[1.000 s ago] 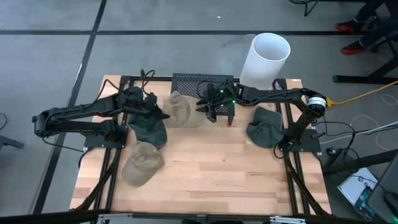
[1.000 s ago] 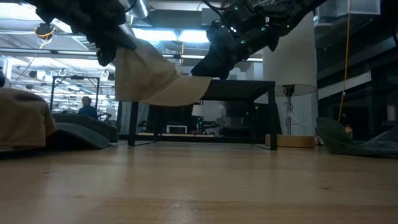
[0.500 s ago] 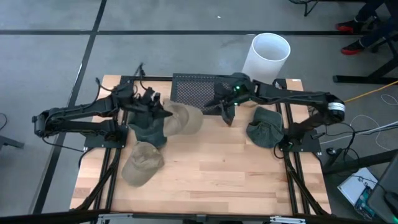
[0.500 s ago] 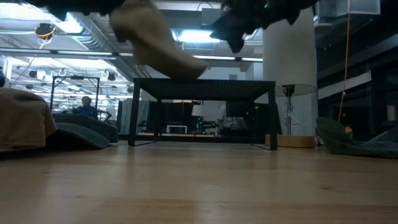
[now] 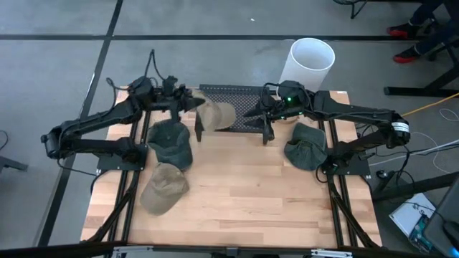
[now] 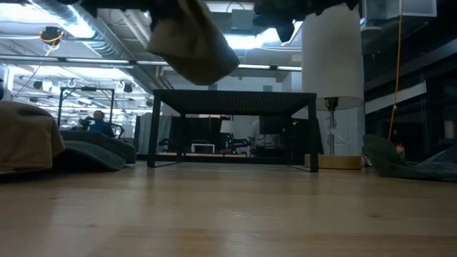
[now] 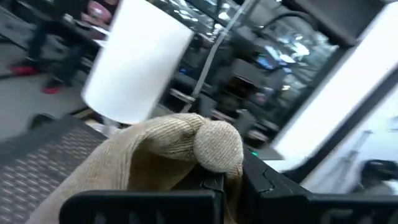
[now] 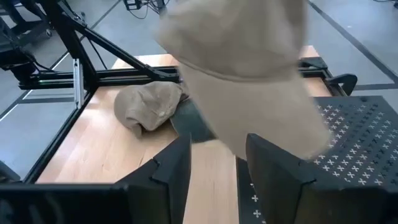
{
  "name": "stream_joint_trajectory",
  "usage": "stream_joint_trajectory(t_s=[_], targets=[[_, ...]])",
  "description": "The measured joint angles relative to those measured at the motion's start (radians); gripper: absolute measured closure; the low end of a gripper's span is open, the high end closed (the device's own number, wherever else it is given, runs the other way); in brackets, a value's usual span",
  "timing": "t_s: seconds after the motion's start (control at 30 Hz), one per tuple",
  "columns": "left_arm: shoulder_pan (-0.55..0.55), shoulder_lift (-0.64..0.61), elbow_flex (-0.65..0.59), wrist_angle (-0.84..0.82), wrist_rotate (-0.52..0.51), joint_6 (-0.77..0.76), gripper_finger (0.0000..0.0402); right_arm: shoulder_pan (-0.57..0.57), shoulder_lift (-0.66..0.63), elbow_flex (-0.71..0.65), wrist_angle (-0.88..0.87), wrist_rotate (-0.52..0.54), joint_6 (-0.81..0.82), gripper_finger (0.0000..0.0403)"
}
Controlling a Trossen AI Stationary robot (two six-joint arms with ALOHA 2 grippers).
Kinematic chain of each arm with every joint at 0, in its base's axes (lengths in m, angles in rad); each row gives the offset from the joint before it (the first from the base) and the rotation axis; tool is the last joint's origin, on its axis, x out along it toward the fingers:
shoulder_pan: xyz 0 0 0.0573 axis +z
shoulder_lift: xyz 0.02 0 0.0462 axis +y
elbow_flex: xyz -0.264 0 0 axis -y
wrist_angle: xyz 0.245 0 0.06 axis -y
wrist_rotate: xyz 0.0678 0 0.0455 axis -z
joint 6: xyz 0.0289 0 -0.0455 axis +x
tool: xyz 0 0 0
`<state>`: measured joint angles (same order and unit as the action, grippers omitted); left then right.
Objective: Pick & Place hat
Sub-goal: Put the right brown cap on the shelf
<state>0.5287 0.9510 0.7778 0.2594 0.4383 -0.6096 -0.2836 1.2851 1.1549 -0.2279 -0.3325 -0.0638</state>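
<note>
Left tool (image 5: pixel 192 104) pressed together on a tan hat (image 5: pixel 215 116), in the upper middle of the high view. Hat hanging in the air over the left end of a black mesh rack (image 5: pixel 237 97), brim pointing right over the rack's left part. In the low view, same hat (image 6: pixel 193 39) at upper centre-left, well above the rack's flat top (image 6: pixel 235 94), clear gap between cloth and rack. In the left wrist view, knit cloth (image 7: pixel 161 155) bunched right at the tool, pinched.

Right tool (image 5: pixel 262 115) spread, holding nothing, just right of the hat at the rack's right portion, upper middle-right of the high view. Through the right wrist view, two dark fingers (image 8: pixel 171 168) apart, hat (image 8: pixel 249 68) filling the upper middle beyond them, not touching.

Three more hats lying on the tabletop (image 5: pixel 244 201): a dark green one (image 5: pixel 171 143) left of centre, a tan one (image 5: pixel 163 188) below it toward lower left, another dark green one (image 5: pixel 305 143) at right, close to the right rail. White cylinder (image 5: pixel 307 66) standing beyond the rack's right end, upper right, near the tabletop's far edge.

Broad bare wood across the lower middle and lower right of the high view, open up to the near edge. Black frame rails along left and right sides. A person (image 6: pixel 96 123) far back at left in the low view.
</note>
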Motion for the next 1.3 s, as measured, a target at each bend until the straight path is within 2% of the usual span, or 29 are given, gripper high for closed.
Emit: stream_joint_trajectory(t_s=[0.2, 0.47, 0.57, 0.77, 1.0, 1.17, 1.3], targets=[[-0.001, 0.138, 0.07, 0.0, -0.098, 0.15, 0.0398, 0.0, 0.022, 0.0, -0.003, 0.003, 0.003, 0.0248], [-0.013, 0.26, 0.074, -0.054, -0.409, 0.279, 0.0398, 0.0, 0.022, 0.0, -0.042, 0.06, 0.0, 0.0248], [-0.037, 0.303, 0.074, -0.031, -0.471, 0.292, 0.0398, 0.0, 0.024, 0.0, -0.047, 0.08, -0.001, 0.0248], [-0.11, 0.337, 0.073, 0.043, -0.478, 0.306, 0.0398, 0.0, 0.025, 0.0, -0.048, 0.079, -0.004, 0.0248], [-0.196, 0.336, 0.073, 0.052, -0.54, 0.353, 0.0397, 0.0, 0.025, 0.0, -0.047, 0.079, -0.015, 0.0248], [-0.207, 0.336, 0.073, 0.052, -0.441, 0.351, 0.0381, 0.0, 0.028, 0.0, -0.047, 0.117, -0.024, 0.0248], [-0.208, 0.336, 0.073, 0.052, -0.346, 0.423, 0.0358, -0.001, 0.047, 0.001, -0.047, 0.14, -0.052, 0.0248]])
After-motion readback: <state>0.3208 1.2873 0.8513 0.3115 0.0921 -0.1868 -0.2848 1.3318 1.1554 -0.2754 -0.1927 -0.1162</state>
